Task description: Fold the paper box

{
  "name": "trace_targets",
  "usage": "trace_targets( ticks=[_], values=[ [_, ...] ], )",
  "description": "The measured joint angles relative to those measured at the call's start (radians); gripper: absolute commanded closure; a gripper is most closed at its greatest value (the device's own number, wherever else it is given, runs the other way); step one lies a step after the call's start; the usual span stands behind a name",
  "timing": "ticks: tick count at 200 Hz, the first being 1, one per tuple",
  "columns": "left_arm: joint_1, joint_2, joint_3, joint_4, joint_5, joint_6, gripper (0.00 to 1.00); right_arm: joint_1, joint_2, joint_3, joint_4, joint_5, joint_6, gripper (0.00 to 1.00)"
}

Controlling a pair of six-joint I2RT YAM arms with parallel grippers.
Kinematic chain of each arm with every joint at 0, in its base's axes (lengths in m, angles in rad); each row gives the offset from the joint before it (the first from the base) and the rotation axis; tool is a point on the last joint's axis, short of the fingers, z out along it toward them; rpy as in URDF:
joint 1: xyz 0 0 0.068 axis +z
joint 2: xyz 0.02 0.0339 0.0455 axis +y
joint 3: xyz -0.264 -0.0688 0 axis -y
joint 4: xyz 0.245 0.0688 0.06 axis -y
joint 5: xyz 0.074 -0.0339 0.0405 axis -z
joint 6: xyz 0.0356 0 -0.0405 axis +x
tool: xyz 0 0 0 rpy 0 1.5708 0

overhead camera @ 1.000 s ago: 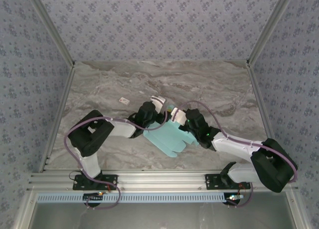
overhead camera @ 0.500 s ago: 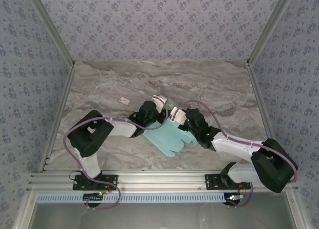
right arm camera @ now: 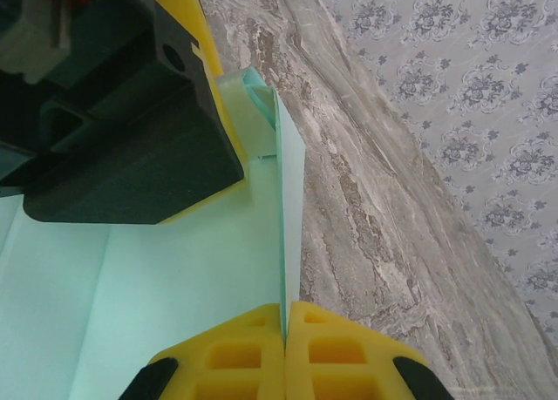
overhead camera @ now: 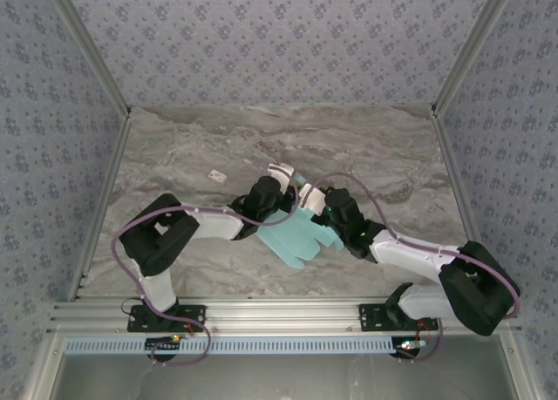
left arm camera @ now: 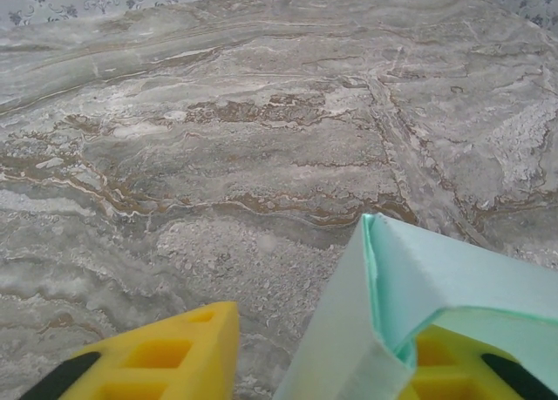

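Left gripper (overhead camera: 281, 180): fingers partly open, a raised fold of the paper box (overhead camera: 301, 236) draped over one finger. Paper box: centre of table (overhead camera: 174, 156), between both grippers, long axis diagonal, tabs pointing lower right. Right gripper (right arm camera: 285, 317): pinched on an upright box edge.

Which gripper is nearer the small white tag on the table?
Left. The left gripper is right of the tag, at the far edge of the paper box; the right gripper pinches that edge farther right.
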Motion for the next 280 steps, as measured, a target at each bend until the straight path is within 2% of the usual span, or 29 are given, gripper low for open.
trace_targets(
  ticks=[42,80,220,280],
  values=[
    [0.039,-0.001,-0.019,0.021,0.089,0.04,0.42,-0.001,-0.001,0.0,-0.01,0.005,-0.001,1.0],
    [0.062,-0.023,-0.063,0.029,0.144,0.083,0.33,-0.001,-0.004,0.0,-0.035,-0.016,-0.001,1.0],
    [0.083,-0.07,-0.12,0.036,0.258,0.156,0.27,-0.012,-0.006,0.0,-0.061,-0.025,-0.029,1.0],
    [0.134,-0.166,-0.152,0.044,0.314,0.134,0.24,-0.013,-0.006,0.01,-0.06,-0.012,-0.132,1.0]
  ],
)
